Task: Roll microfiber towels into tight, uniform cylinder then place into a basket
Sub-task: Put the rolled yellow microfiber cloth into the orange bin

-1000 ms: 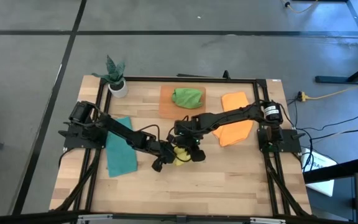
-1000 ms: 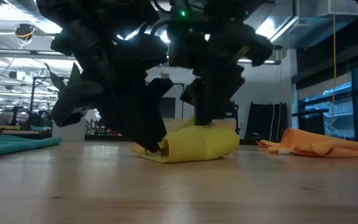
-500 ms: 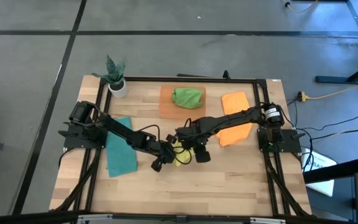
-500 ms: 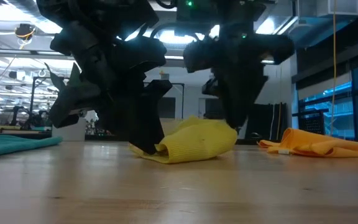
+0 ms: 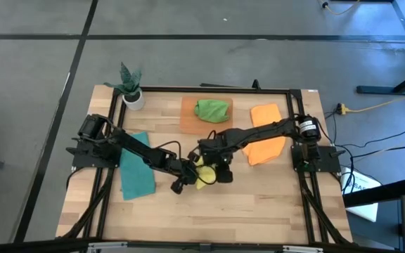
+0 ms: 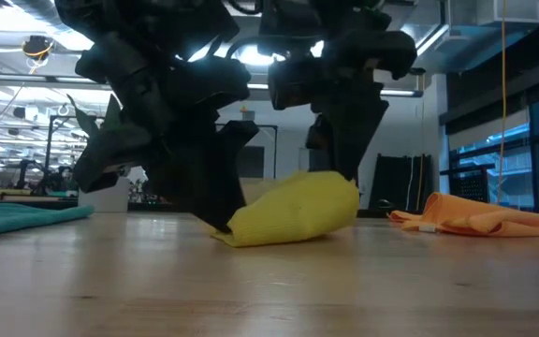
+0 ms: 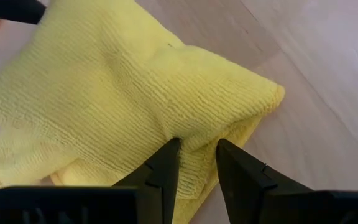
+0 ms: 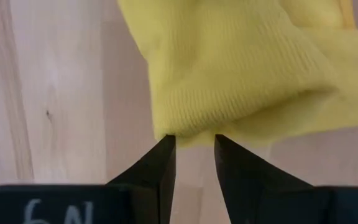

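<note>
**Yellow towel half rolled at mid-desk; two towels still unrolled**

On the left of the desk (image 5: 259,204) a teal towel (image 5: 136,176) is seen lying flat and unrolled; at mid-desk the yellow towel (image 5: 206,176) is bunched into a loose, uneven lump, not yet a tight cylinder; at the back the basket (image 5: 188,116) is found with a green towel (image 5: 211,109) already in it; on the right the orange towel is left flat and untouched; so one towel is judged done, one in hand and the rest still to be rolled and placed.

The left gripper (image 7: 194,158) is reached in low from the left, its fingers (image 7: 163,168) part open at a fold at the yellow towel's edge; the right gripper (image 8: 194,149) is stretched across from the right and angled down on the towel's far side, its fingers (image 8: 160,158) set slightly apart at the towel's rim, and whether cloth is pinched there cannot be told.
</note>
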Robot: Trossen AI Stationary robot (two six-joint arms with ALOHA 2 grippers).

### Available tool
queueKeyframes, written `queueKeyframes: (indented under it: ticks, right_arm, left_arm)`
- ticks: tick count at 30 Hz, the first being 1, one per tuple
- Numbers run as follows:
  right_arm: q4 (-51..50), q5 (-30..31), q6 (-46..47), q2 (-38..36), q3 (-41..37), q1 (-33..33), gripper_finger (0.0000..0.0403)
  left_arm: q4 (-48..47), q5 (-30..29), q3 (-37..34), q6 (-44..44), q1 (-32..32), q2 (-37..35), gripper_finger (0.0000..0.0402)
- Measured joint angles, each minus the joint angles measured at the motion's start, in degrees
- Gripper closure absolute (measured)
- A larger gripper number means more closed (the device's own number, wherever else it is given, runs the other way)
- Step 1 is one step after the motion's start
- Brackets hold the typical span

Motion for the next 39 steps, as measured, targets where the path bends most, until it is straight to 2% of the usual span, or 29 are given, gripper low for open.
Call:
queueKeyframes:
  ticks: [9,15,18,24,26,31,39]
  right_arm:
    - [-3.26,-0.11,0.22,0.0,-0.02,-3.31,0.0292]
    - [-6.97,2.17,-0.3,0.0,-0.02,-3.2,0.0292]
    - [-7.91,4.22,-0.36,-0.03,-0.04,-3.02,0.0292]
    - [-8.34,4.3,-0.11,-2.27,-0.06,-2.89,0.0292]
    - [-8.36,4.61,-0.04,-3.37,-0.05,-2.66,0.0292]
    - [-8.96,7.67,1.32,-6.03,-0.05,-0.58,0.0292]
    - [-9.86,16.39,1.4,-10.33,-0.04,5.05,0.0292]
  left_arm:
    - [-2.28,-0.44,0.03,0.02,-0.11,-0.42,0.0303]
    - [-4.29,-6.63,0.03,-0.01,-1.46,-4.51,0.0303]
    - [-4.24,-7.23,0.03,-0.01,-2.23,-7.13,0.0303]
    - [-6.31,-7.34,0.0,-0.45,-3.9,-12.1,0.0303]
    - [-8.04,-9.12,0.03,-1.51,-4.73,-13.73,0.0303]
    - [-14.0,-15.9,0.03,-5.17,-7.15,-17.24,0.0303]
    - [-19.67,-16.65,0.01,-13.31,-9.27,-23.62,0.0303]
